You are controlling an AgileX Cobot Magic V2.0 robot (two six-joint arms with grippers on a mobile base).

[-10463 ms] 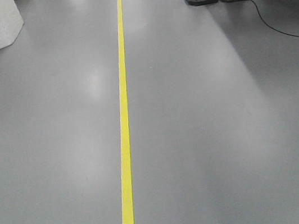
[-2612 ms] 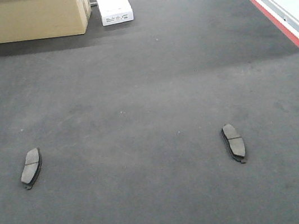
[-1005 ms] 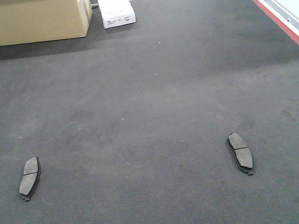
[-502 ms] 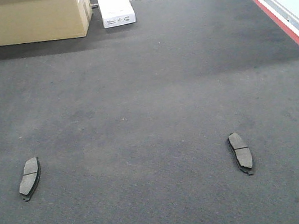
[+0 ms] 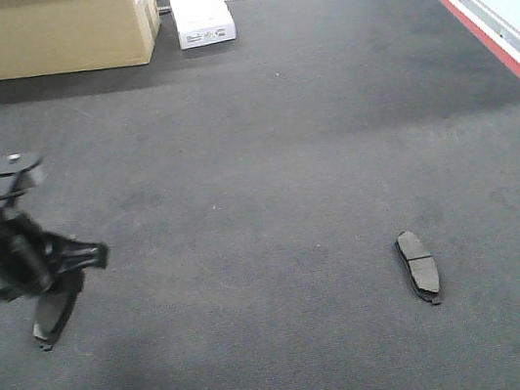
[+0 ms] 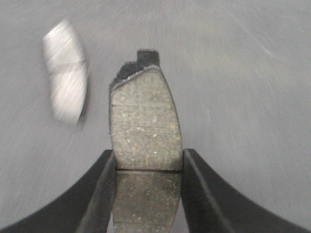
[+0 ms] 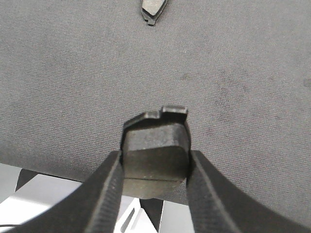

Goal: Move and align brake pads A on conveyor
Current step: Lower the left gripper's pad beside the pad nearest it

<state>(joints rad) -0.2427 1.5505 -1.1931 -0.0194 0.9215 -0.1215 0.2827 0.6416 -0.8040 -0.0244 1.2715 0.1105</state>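
1. Between your left gripper [image 6: 148,165] jaws, a brake pad [image 6: 145,124] is pinched by its long edges with the friction face up, and most of it pokes forward past the tips, probably so it can be laid flat on the belt.
2. Your right gripper [image 7: 154,162] jaws pinch a second pad [image 7: 155,150] the same way, held over the near edge of the conveyor [image 7: 233,63], where shiny metal shows below the belt.
3. On the front view your left arm [image 5: 11,249] hangs at the left side, right above a resting pad [image 5: 51,315] that it partly hides. The wrist view shows that pad blurred, just left of the held one, so a side-by-side placement looks likely.
4. Further right, well apart, another pad [image 5: 419,266] lies flat on the charcoal belt, lengthwise like the left one.
5. At the far end stand a cardboard box [image 5: 46,31] and a white box [image 5: 201,6], clear of the work.
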